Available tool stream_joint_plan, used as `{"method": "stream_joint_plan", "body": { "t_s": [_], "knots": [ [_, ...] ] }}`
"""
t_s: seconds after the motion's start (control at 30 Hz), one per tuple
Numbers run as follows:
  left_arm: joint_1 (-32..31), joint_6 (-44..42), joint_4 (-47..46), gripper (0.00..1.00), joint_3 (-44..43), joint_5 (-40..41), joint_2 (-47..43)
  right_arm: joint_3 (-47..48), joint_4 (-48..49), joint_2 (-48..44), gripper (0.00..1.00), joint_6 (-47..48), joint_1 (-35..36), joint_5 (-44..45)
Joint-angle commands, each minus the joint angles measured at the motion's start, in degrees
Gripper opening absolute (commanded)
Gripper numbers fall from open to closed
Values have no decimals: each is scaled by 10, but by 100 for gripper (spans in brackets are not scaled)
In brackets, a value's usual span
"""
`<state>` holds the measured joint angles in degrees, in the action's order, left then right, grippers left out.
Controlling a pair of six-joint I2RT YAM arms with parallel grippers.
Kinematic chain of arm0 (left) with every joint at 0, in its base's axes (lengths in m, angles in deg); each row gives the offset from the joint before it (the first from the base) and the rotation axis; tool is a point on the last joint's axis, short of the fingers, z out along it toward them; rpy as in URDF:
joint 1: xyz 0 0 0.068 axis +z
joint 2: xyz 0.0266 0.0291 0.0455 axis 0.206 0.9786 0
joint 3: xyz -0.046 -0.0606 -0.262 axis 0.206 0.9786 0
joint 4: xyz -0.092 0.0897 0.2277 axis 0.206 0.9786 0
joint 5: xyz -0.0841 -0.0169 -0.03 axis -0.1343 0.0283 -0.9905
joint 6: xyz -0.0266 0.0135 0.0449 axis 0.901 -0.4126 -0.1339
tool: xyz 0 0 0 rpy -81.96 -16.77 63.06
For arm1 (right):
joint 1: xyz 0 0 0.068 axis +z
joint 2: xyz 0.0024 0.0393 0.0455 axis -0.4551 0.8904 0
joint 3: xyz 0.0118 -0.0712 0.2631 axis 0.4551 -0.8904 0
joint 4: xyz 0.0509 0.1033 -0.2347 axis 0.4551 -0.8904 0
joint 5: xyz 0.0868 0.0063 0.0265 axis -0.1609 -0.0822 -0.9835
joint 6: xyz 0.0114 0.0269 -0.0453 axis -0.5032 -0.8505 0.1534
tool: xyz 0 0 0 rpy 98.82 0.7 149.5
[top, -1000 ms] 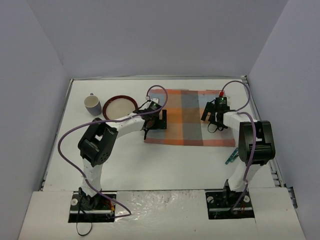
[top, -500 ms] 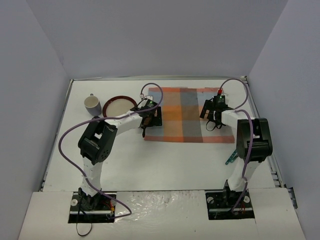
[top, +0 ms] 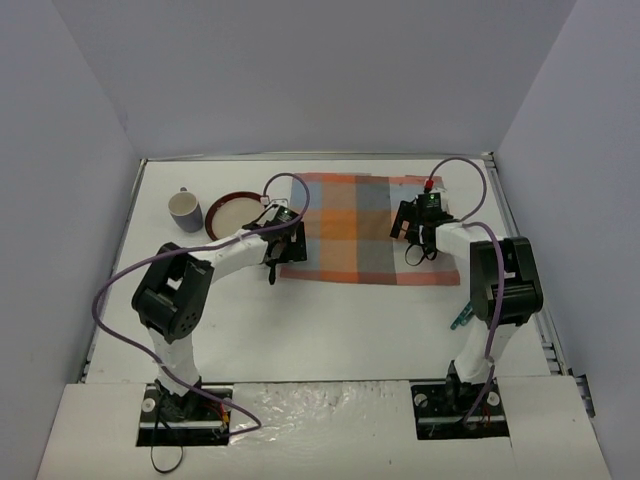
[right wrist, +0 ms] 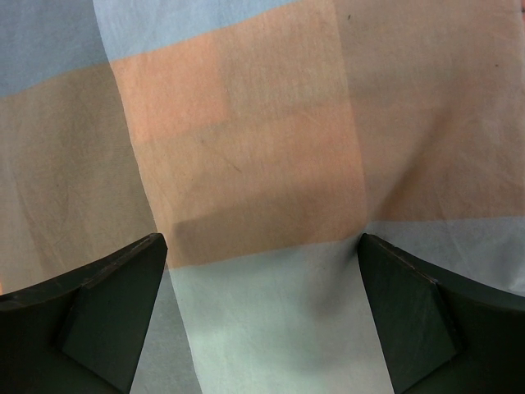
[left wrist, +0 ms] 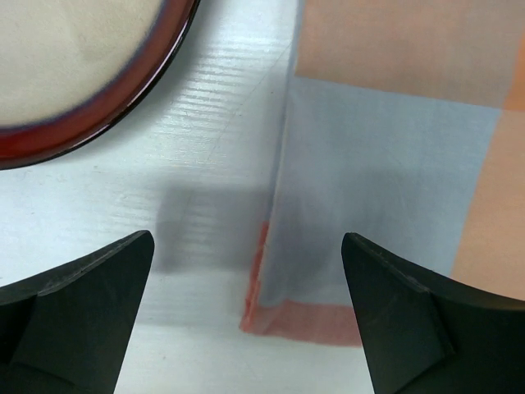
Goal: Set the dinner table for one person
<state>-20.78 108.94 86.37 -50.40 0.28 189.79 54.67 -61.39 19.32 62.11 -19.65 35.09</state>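
Mat [top: 365, 230] dragged leftward on dinner table [top: 330, 320]. Left gripper [left wrist: 246, 238] jaws spread wide, mat corner between; right gripper [right wrist: 262, 240] also wide, over the mat's inner part. Plate [top: 235, 212], mug [top: 185, 208] not yet placed.

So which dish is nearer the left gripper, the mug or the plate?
The red-rimmed plate; it sits just beside the left gripper, while the mug stands farther left.

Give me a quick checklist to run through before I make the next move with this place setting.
1. Left tool open: ok, a corner of the mat lies inside its gap.
2. Right tool open: ok, above the mat.
3. Plate on mat: not ok, it sits on the table left of it.
4. Mug upright: ok, left of the plate.
5. Cutlery ready: cannot tell, only a teal item shows beside the right arm.
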Motion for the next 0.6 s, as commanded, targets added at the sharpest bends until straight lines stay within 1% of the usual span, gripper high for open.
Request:
{"method": "stream_joint_plan", "body": {
  "t_s": [0.0, 0.07, 0.17, 0.27, 0.4, 0.57],
  "knots": [
    [-23, -31, -7, 96, -49, 1, -86, -3, -47, -27, 99, -4, 11, -40],
    [-32, -41, -29, 96, -59, -17, -92, 1, -52, -52, 99, 6, 11, -34],
    [-40, -46, -72, 96, -74, -42, -77, 8, -56, -91, 99, 21, 11, -7],
    [-43, -51, -81, 96, -92, -52, -31, 13, -55, -108, 100, 31, 11, -14],
    [-43, -50, -85, 96, -108, -51, 17, 17, -55, -109, 100, 50, 11, -49],
    [-42, -49, -90, 95, -94, -28, 45, 15, -54, -94, 100, 70, 11, -56]
  ]
}}
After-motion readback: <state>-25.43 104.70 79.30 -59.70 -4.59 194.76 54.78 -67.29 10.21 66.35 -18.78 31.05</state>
